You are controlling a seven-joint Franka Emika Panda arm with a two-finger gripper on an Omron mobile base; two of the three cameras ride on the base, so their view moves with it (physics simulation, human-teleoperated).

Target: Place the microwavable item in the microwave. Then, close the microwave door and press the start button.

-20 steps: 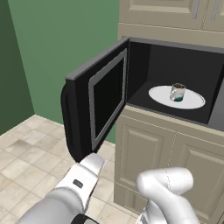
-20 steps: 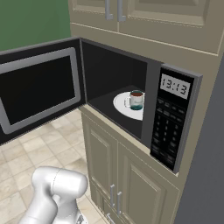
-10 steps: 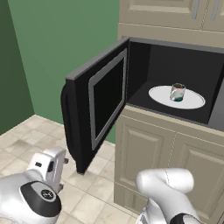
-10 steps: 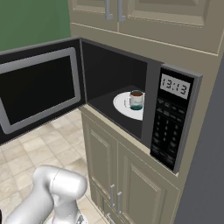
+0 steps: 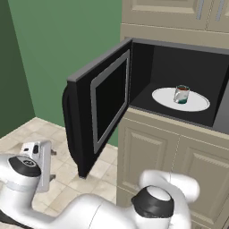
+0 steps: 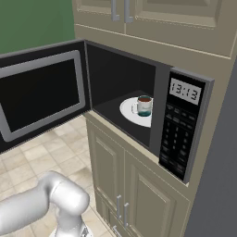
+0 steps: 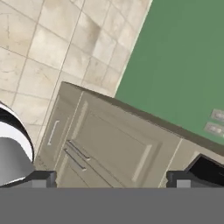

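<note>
Since a moment ago, the robot's arm has swung far out to the left, so its hand now sits well above the floor, past the outer edge of the microwave door (image 5: pixel 96 116). Nothing else has moved. The fingers (image 7: pixel 111 178) are spread wide apart and hold nothing; in the hand view the two dark tips stand far from each other, looking at the beige cabinet (image 7: pixel 109 144) and the green wall (image 7: pixel 183 61).

The mug (image 5: pixel 181 94) is already inside the microwave (image 6: pixel 183 125). It stands upright on the round white plate (image 5: pixel 163 96), with dark drink in it. So the first job looks done.

Now comes the door job. The door hangs wide open, sticking out toward the room. The hand seems to be getting behind it, on its outer side.

Next, the hand should come up against the outer face of the door and push it round toward the oven until it shuts. It should push gently. After that, the start button on the panel (image 6: pixel 178 139) under the clock needs a press.
</note>
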